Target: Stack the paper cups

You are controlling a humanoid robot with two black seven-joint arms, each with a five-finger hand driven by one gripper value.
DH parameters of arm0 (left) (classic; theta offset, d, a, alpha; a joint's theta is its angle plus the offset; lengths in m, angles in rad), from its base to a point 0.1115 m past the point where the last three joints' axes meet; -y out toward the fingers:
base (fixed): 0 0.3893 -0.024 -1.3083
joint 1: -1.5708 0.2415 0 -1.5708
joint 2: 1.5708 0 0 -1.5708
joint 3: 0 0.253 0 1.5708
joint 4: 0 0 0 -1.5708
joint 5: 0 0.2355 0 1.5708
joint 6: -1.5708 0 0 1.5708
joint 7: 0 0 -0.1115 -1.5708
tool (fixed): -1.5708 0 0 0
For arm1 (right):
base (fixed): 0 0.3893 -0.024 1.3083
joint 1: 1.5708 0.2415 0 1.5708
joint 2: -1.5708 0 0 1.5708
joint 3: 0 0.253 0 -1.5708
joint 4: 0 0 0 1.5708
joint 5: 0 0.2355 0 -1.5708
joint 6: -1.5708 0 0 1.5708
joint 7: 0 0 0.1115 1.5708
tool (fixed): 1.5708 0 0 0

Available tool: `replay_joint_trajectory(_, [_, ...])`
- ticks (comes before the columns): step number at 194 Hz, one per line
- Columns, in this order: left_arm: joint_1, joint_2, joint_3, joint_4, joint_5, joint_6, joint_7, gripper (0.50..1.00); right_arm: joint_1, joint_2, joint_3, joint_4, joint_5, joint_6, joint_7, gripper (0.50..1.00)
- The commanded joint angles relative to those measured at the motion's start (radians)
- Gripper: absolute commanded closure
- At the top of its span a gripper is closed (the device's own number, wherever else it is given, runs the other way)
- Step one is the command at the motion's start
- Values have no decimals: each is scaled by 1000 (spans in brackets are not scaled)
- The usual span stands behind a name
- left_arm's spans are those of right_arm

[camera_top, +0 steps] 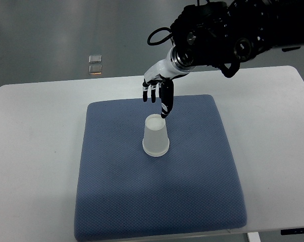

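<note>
A white paper cup stack (pixel 156 135) stands upside down on the blue mat (pixel 116 191), near the mat's middle. My right hand (pixel 159 96) hangs just above and behind the cup, its arm coming in from the upper right. Its fingers (pixel 165 103) are relaxed and point down, with one fingertip close to the cup's top edge. The hand holds nothing. The left arm does not show.
The mat lies on a white table (pixel 36 151). Two small clear squares (pixel 95 64) lie on the floor beyond the table's far edge. The black arm body (pixel 222 35) spans the upper right.
</note>
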Motion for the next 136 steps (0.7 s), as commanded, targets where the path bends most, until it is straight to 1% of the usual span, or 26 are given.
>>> replay_joint_trajectory(1, [0, 0, 0, 0, 0, 0, 0, 500, -38, 0, 2, -1, 0, -45, 1, 675])
replay_joint_trajectory(13, [0, 0, 0, 0, 0, 0, 0, 500, -76, 0, 5, -14, 3, -89, 8, 671])
replay_joint_trajectory(33, [0, 0, 0, 0, 0, 0, 1, 500, -124, -5, 23, -38, 8, -132, 13, 668])
replay_joint_trajectory(45, [0, 0, -1, 0, 0, 0, 0, 500, -164, -54, 63, -54, 13, -152, 13, 664])
replay_joint_trajectory(65, [0, 0, -1, 0, 0, 0, 0, 500, -208, -141, 156, -60, 20, -157, 14, 660])
replay_joint_trajectory(87, [0, 0, -1, 0, 0, 0, 0, 500, -262, -212, 235, -70, 60, -166, 14, 654])
replay_joint_trajectory(109, [0, 0, -1, 0, 0, 0, 0, 500, -363, -272, 339, -115, 145, -235, 18, 644])
replay_joint_trajectory(122, [0, 0, -1, 0, 0, 0, 0, 500, -450, -302, 428, -162, 183, -277, 44, 644])
replay_joint_trajectory(136, [0, 0, -1, 0, 0, 0, 0, 500, -535, -321, 519, -207, 217, -290, 68, 642])
